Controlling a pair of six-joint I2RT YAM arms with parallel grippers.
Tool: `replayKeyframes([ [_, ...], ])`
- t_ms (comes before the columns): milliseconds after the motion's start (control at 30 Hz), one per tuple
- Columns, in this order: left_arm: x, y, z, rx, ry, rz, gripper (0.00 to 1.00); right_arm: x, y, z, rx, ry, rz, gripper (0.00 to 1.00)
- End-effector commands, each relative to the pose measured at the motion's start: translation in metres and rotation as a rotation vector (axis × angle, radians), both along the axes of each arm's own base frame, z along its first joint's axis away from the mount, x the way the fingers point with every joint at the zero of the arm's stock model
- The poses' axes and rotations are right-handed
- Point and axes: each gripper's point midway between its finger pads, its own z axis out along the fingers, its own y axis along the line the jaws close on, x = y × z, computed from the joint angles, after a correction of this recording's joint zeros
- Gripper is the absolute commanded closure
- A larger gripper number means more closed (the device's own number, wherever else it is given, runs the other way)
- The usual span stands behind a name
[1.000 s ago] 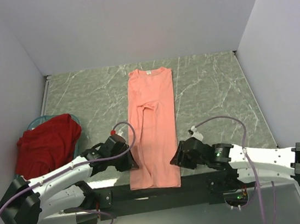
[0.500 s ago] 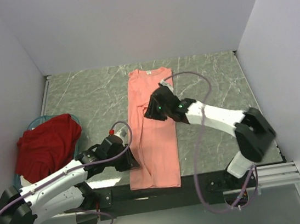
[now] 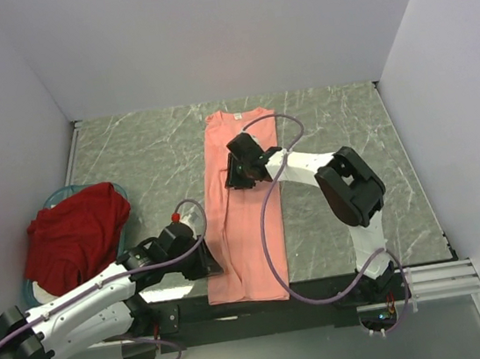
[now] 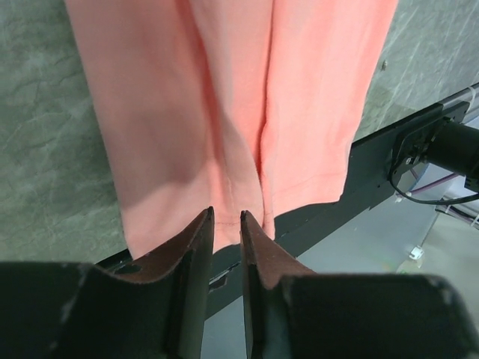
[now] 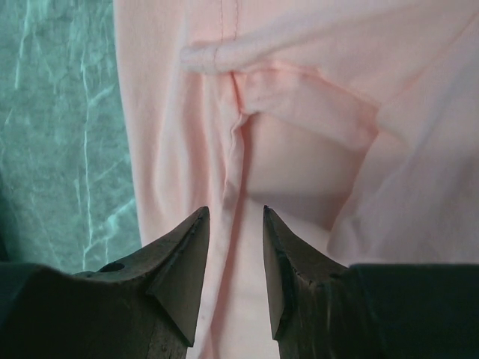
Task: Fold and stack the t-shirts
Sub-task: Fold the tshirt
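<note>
The salmon-pink t-shirt (image 3: 243,232) lies folded into a long narrow strip down the middle of the table. The dark red t-shirt (image 3: 79,232) is heaped in the teal basket at the left. My left gripper (image 3: 209,263) sits at the strip's near left edge. In the left wrist view it (image 4: 226,212) is open by a narrow gap with nothing in it, just short of the pink hem (image 4: 224,97). My right gripper (image 3: 235,178) hovers over the strip's upper half, open (image 5: 234,209) above a tucked sleeve fold (image 5: 307,105), holding nothing.
The teal basket (image 3: 57,199) stands at the left table edge, beside my left arm. A black rail (image 3: 257,306) runs along the near edge under the shirt's hem. Grey marble tabletop (image 3: 131,158) flanks the strip, and white walls close in three sides.
My right arm swung from the near right edge up and left onto the shirt's upper half, its jaws narrowing a little. My left gripper stayed at the near left edge.
</note>
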Motion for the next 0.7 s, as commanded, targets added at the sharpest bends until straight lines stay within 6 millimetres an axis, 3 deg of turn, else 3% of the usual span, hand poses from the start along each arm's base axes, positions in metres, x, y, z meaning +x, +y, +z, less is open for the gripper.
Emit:
replayKeyframes([
  [0, -0.002, -0.001, 0.002, -0.019, 0.004, 0.010, 0.73, 0.024, 0.007, 0.016, 0.023, -0.063, 0.007, 0.58],
  [333, -0.004, 0.000, -0.005, -0.003, 0.017, 0.009, 0.73, 0.039, 0.013, 0.003, 0.002, -0.061, -0.005, 0.59],
  [467, -0.004, 0.001, -0.007, 0.004, 0.021, 0.006, 0.73, 0.038, 0.011, -0.011, -0.026, -0.027, -0.011, 0.61],
  [667, -0.004, 0.001, -0.010, 0.014, 0.024, 0.002, 0.73, 0.041, 0.009, -0.015, -0.040, -0.039, -0.023, 0.62],
])
